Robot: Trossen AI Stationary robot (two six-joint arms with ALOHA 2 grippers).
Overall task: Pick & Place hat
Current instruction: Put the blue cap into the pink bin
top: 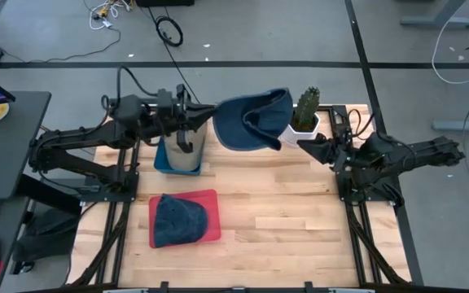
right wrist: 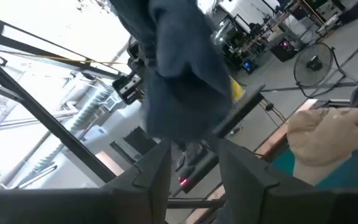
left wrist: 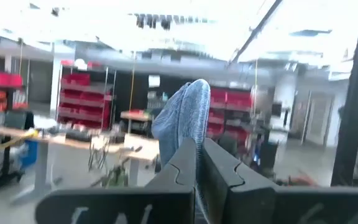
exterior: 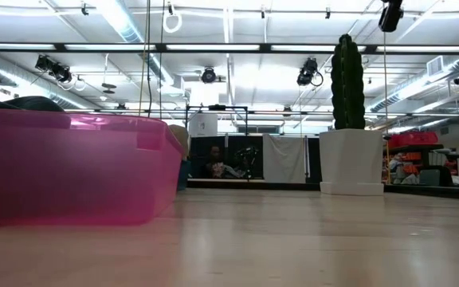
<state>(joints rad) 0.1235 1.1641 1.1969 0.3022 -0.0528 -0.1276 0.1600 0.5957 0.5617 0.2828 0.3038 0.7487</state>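
Blue hat (top: 255, 120) hangs aloft between both grippers' fingertips in the high view. Left gripper (left wrist: 197, 163) pinches its fabric; right gripper (right wrist: 194, 163) reaches for its other edge beside the cactus (top: 306, 108).

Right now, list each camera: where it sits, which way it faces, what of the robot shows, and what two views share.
High: overhead, facing straight down; both arms show, the left claw alone gripping the raised hat.
Low: tabletop height, facing level across; no arms, just red bin and cactus.
Left wrist: on the left arm, facing past its pinched fingers.
Right wrist: on the right arm, facing up past its fingers.
Shared: both wrist views show the hat.
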